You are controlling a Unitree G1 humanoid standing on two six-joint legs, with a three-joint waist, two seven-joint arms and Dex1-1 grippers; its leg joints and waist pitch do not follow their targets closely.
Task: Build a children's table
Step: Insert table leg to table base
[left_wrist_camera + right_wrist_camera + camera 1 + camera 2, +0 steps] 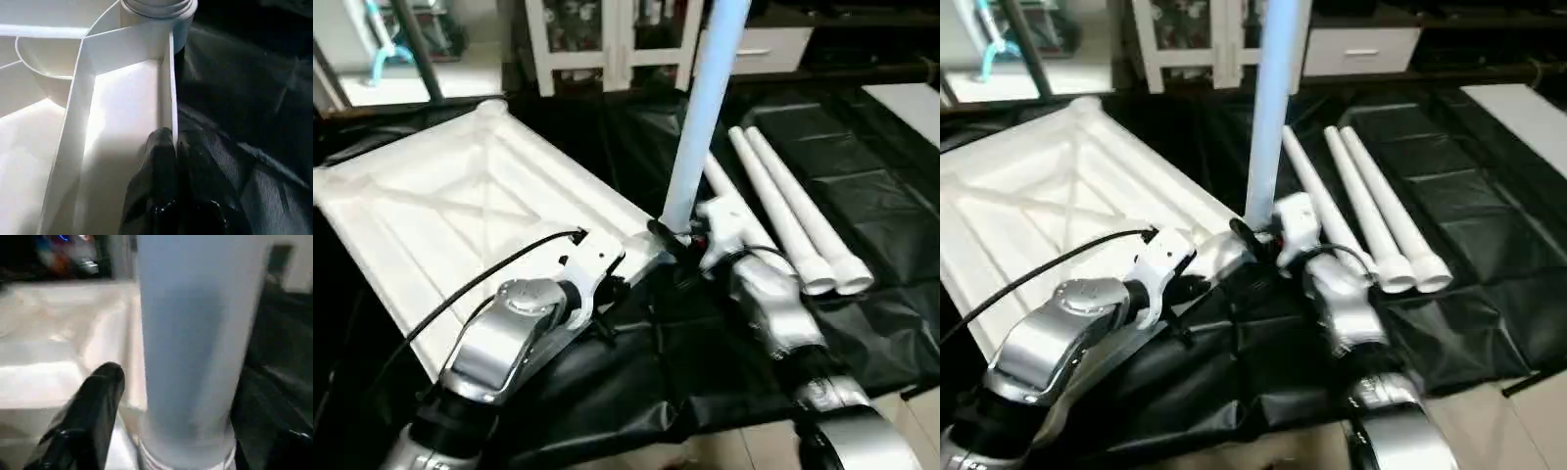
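Left tool (168, 147) clenched on the thin rim wall of the upturned white tabletop (450, 196), just short of its corner socket. Right tool (677, 238) at the foot of the upright leg (705, 108) seated in that socket; one black finger (93, 406) stands clear beside the tube, jaws spread, not gripping. Beyond the right tool, three loose legs (793, 215) lie side by side on black sheeting (862, 176).

No text, label, brand, number or sign can be read anywhere in these views.
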